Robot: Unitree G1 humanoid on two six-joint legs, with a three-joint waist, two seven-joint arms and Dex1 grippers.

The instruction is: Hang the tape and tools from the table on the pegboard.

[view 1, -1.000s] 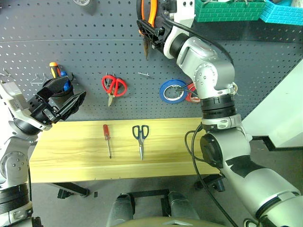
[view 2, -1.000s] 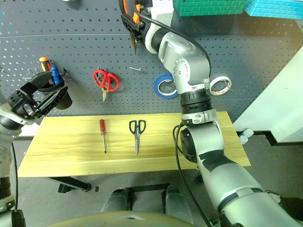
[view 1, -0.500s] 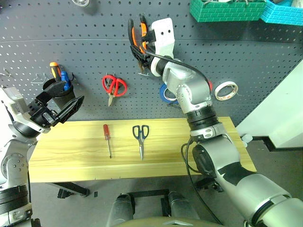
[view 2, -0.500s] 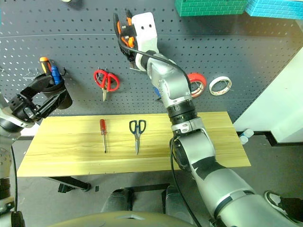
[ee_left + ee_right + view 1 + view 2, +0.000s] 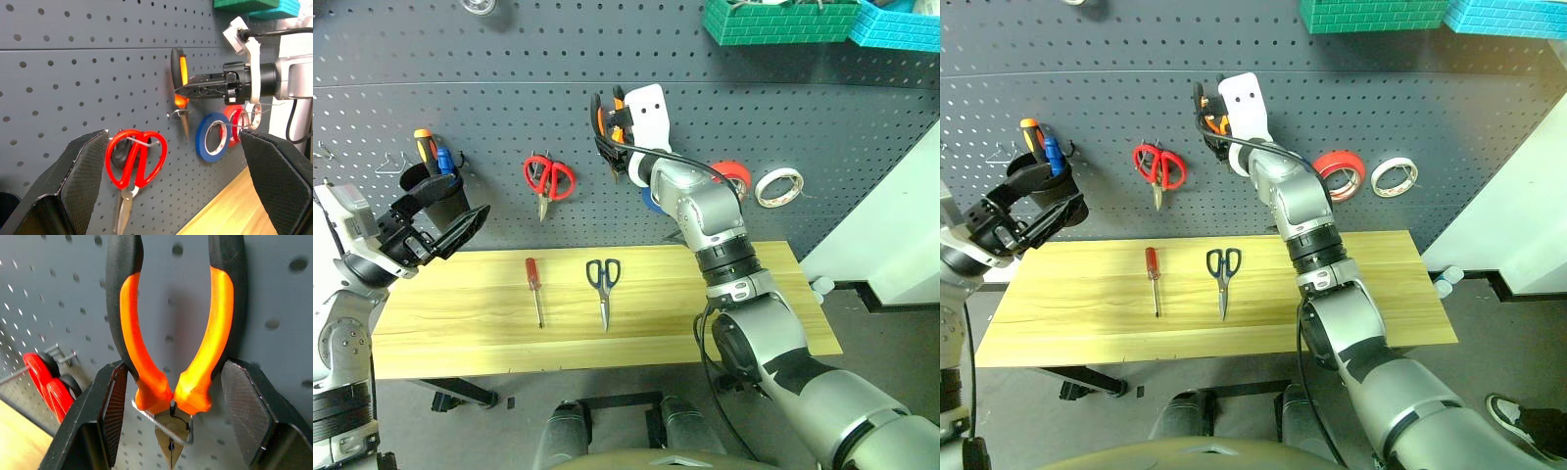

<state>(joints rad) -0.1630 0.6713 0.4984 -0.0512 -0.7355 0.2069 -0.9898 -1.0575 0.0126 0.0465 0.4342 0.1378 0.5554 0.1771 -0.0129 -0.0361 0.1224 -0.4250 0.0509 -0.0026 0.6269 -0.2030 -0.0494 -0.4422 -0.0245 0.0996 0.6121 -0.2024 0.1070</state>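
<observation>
Right end effector (image 5: 168,401) lower on pegboard (image 5: 509,59) than a second ago, fingers spread beside pliers (image 5: 171,333) now resting on hook, upper centre. Screwdriver (image 5: 535,287), scissors (image 5: 604,284) left on worktop (image 5: 460,323).

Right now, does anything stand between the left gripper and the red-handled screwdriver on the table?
Nothing visible does. The left gripper hovers with its fingers open over the left end of the table, and only bare wood lies between it and the red-handled screwdriver. The dark-blue-handled scissors lie on the screwdriver's far side, apart from it.
</observation>
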